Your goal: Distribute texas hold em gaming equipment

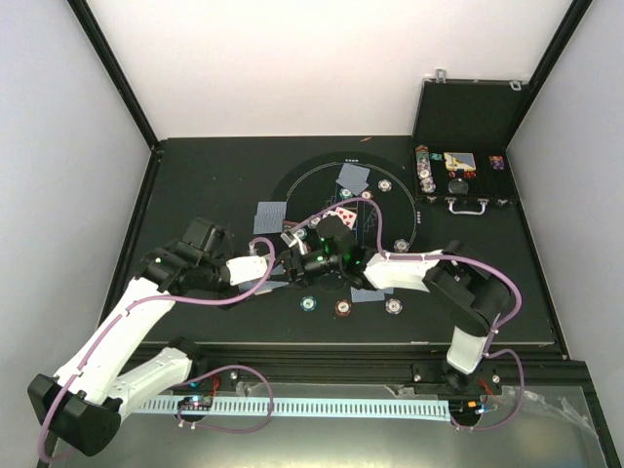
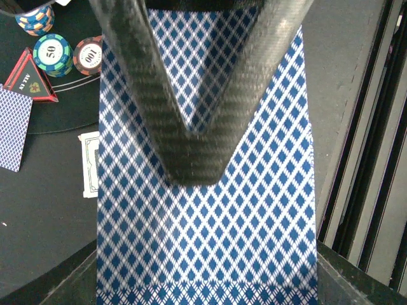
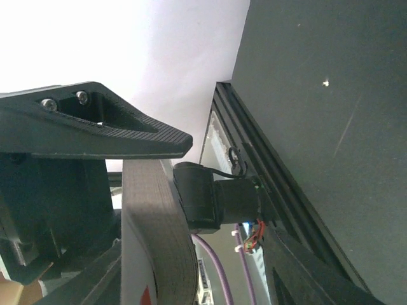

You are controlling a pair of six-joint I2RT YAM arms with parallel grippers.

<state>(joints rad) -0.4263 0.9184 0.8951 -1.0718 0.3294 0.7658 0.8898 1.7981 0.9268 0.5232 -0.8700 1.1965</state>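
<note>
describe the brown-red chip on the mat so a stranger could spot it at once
Find the round black mat in the middle of the table. Along its near edge three chips lie in a row, and the brown-red chip is the middle one. Its neighbours are a green chip on the left and a whitish chip on the right.

This looks like a robotics lab test cell, not a lived-in room. Plain white panels [image 1: 292, 68] in black frame posts [image 1: 115, 73] box in a black table [image 1: 214, 185], with the left arm [image 1: 127, 327] and right arm [image 1: 468, 302] bolted at its near edge. A slotted white cable duct [image 1: 322, 407] and purple cables [image 1: 234, 390] run along the front, and an open black case [image 1: 468, 112] holds poker chips [image 1: 422, 164].
</note>
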